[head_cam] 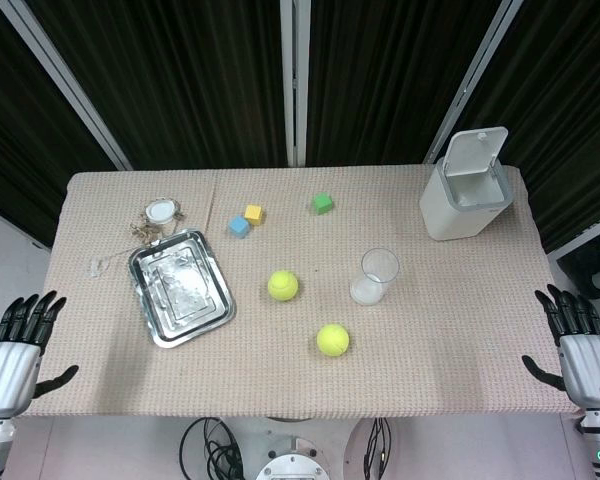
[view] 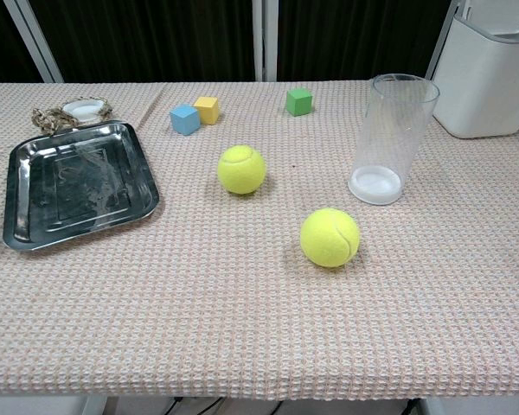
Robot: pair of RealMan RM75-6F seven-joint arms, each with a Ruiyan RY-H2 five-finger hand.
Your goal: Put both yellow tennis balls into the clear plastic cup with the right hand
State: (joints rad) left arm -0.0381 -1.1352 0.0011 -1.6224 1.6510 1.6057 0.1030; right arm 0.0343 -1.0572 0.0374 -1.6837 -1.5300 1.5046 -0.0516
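Two yellow tennis balls lie on the woven tablecloth: one (head_cam: 283, 285) (view: 241, 169) near the middle, the other (head_cam: 332, 340) (view: 329, 237) closer to the front edge. A clear plastic cup (head_cam: 376, 275) (view: 390, 138) stands upright and empty, just right of the balls. My right hand (head_cam: 580, 345) hovers off the table's right front corner, fingers spread, holding nothing. At the left front corner my left hand (head_cam: 18, 345) is likewise spread and empty. Neither hand shows in the chest view.
A metal tray (head_cam: 180, 285) (view: 73, 181) lies at the left, with a small white lid and chain (head_cam: 160, 212) (view: 80, 110) behind it. Blue (head_cam: 239, 226) (view: 184, 119), yellow (head_cam: 253, 213) (view: 207, 109) and green (head_cam: 323, 203) (view: 299, 101) cubes sit behind the balls. A white bin (head_cam: 468, 185) (view: 491, 69) stands back right.
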